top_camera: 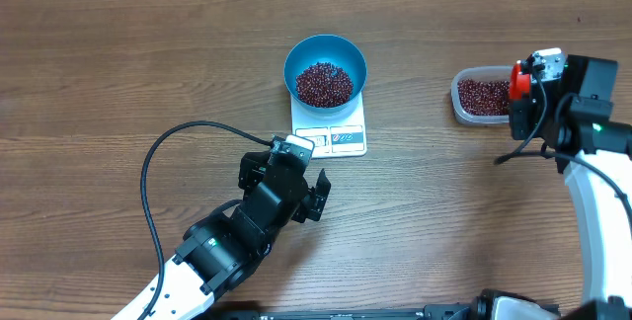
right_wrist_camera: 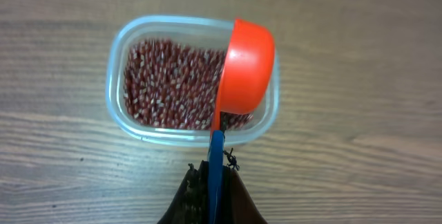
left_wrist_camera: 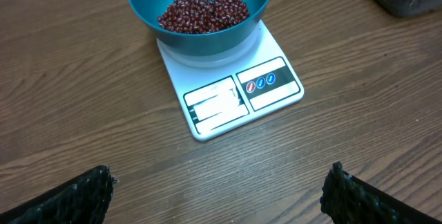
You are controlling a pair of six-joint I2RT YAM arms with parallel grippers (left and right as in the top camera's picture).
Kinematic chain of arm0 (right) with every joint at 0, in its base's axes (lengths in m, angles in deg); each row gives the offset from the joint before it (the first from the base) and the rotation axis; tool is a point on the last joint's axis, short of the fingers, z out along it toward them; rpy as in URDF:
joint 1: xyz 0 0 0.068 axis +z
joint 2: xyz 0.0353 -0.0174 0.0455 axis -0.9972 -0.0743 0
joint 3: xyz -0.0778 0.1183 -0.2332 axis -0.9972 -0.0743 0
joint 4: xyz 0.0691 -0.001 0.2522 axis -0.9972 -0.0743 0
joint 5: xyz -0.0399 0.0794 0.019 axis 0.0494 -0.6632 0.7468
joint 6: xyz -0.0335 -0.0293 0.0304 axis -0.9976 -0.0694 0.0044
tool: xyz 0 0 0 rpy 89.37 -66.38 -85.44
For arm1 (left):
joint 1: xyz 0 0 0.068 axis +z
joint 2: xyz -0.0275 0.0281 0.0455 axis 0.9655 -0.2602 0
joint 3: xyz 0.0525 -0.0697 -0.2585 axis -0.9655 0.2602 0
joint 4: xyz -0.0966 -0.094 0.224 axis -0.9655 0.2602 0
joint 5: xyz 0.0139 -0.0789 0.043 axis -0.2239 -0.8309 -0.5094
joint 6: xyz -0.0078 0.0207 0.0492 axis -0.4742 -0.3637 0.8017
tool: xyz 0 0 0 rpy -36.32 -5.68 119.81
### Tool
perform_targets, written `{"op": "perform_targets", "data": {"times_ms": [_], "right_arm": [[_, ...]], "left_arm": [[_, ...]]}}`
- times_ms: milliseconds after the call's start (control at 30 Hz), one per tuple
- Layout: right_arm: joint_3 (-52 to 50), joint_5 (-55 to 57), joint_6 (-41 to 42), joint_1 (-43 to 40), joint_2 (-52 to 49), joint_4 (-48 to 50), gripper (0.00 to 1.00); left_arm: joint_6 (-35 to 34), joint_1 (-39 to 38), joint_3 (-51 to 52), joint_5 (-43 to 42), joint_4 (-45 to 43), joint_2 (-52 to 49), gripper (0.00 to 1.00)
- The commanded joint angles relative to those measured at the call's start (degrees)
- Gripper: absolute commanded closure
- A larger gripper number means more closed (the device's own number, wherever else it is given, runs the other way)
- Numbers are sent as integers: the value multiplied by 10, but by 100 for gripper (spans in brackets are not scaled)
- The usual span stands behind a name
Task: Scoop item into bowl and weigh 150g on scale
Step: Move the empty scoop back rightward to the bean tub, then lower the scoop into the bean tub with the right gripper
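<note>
The bowl (top_camera: 326, 47) sits on the far part of the scale (top_camera: 331, 140), a little left of the middle of the table (top_camera: 99, 63). The scale's display (left_wrist_camera: 215, 106) shows on the near side. A low heap of beans (top_camera: 325, 84) lies in the bottom of the bowl, leaving the blue wall bare all round. In the left wrist view the display is pale and its reading cannot be made out. Just right of it are three small round buttons (left_wrist_camera: 260, 83) in a dark frame.

The tub (right_wrist_camera: 114, 79) stands at the right, well apart from the scale, and holds more beans in a layer across its floor. The right gripper (right_wrist_camera: 215, 182) is closed tight on the blue handle (right_wrist_camera: 217, 158) of the scoop (right_wrist_camera: 245, 65), which reaches out over the right part of the tub. The scoop is turned on its side, so its orange-red back faces the wrist camera. Whether it has any beans in it cannot be told, nor whether its lower edge touches the beans beneath.

The left gripper (left_wrist_camera: 219, 179) is on the near side of the scale, slightly to the left, and points towards it. Its fingers (left_wrist_camera: 76, 196) stand wide apart, with nothing held and only bare wood between them. A black cable (top_camera: 148, 182) loops out to the left from that arm
</note>
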Motion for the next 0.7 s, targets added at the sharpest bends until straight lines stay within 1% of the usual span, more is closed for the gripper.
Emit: {"op": "perform_targets", "data": {"times_ms": [0, 300, 467, 667], "right_arm": [[1, -10, 17, -1, -30, -2, 97], [1, -18, 17, -1, -101, -10, 96], [1, -20, 17, -1, -120, -8, 96], [1, -77, 15, -1, -122, -2, 96]], "left_arm": [[-8, -4, 3, -1, 0, 3, 0], [-8, -4, 3, -1, 0, 3, 0], [-8, -4, 3, -1, 0, 3, 0], [-8, -4, 3, -1, 0, 3, 1]]}}
